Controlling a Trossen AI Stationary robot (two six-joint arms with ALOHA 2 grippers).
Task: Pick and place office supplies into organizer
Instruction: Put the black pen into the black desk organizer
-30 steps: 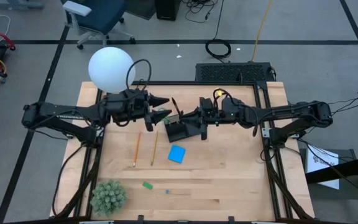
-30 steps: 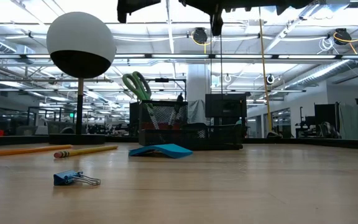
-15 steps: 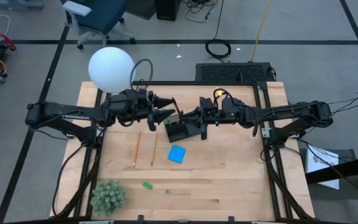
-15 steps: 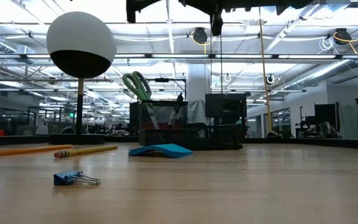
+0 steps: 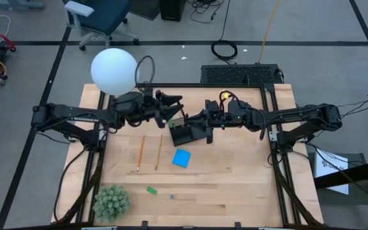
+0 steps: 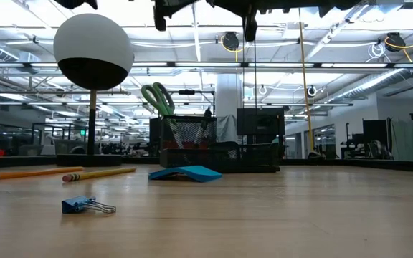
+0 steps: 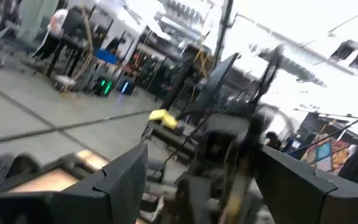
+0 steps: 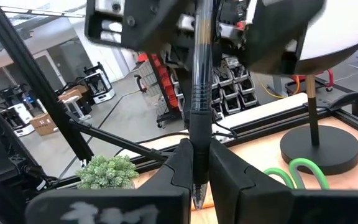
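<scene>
Above organizer (image 5: 185,134) | right hand (image 5: 190,120) grips pen (image 8: 199,93) | lamp (image 5: 114,70) beside

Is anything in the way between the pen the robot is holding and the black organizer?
Nothing visible blocks it. The right gripper holds the dark pen above the organizer. The open left gripper is close by, facing it from the other side, so it crowds the space.

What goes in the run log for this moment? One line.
right gripper: shut on pen, above organizer | left gripper: open, empty, facing it
</scene>
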